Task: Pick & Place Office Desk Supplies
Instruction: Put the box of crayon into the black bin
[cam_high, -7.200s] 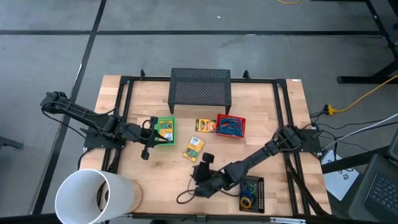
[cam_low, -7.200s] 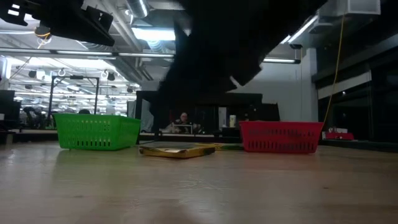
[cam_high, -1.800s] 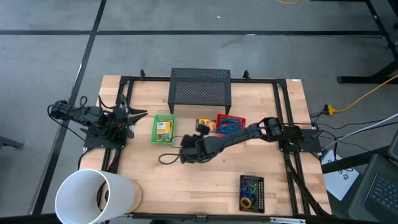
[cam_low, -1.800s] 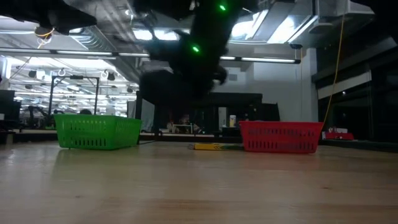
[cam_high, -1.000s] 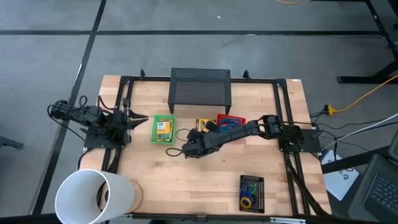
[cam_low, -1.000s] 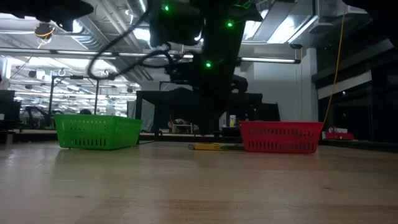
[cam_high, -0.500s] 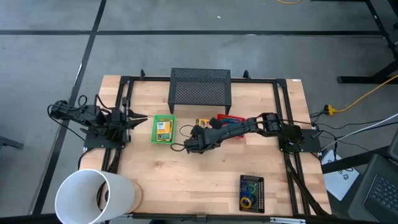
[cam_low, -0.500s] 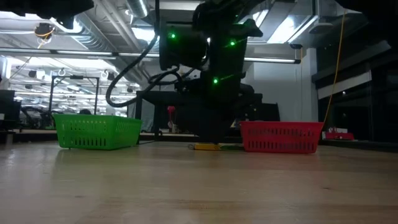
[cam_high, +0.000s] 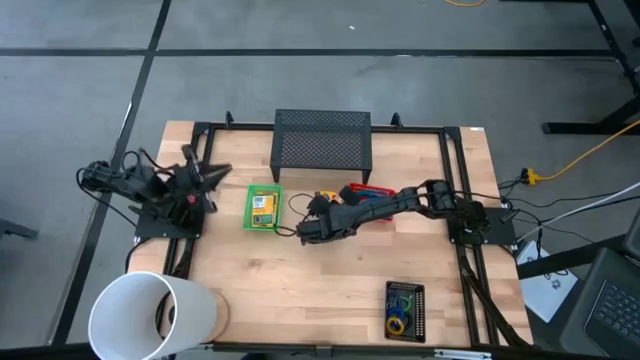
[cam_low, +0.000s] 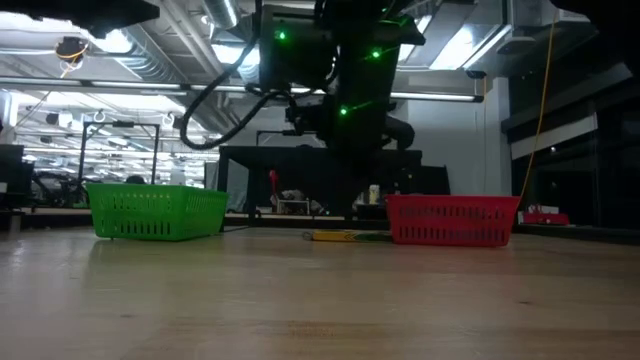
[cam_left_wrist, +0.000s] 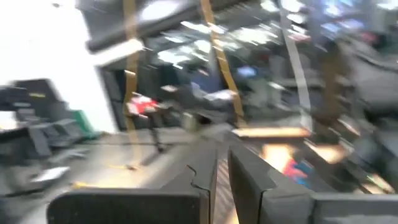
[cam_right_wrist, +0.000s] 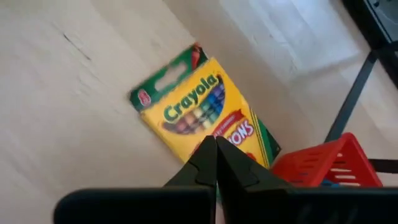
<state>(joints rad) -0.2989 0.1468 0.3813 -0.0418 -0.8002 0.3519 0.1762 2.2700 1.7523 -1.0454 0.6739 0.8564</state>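
Hovering over the crayon box (cam_right_wrist: 202, 115) that lies flat on the table (cam_high: 300, 300), the right gripper (cam_high: 305, 234) has its fingers pressed together with nothing between them; the wrist view looks straight down past the closed tips at the box, with the red tray (cam_high: 372, 192) corner just beside it. Versus half a second ago, that arm has pulled slightly back toward the red tray and the gripper sits a touch higher in the low view, where the box (cam_low: 345, 236) shows as a thin yellow strip just left of the red tray (cam_low: 452, 220). Seven seconds back a second box lay loose mid-table; now one sits in the green tray (cam_high: 263, 209) and no loose one shows there. The left gripper (cam_high: 215, 172) is parked at the table's left edge, well apart from the trays, fingers nearly together with a thin slit between them and nothing held; it has swung a little toward the far side since half a second ago. Rubber bands (cam_high: 400, 318) lie in the black tray (cam_high: 405, 308) near the front right. Blue cord (cam_high: 368, 204) is partly hidden under the right arm in the red tray. The white cylinder (cam_high: 150, 318) is at front left, unchanged.
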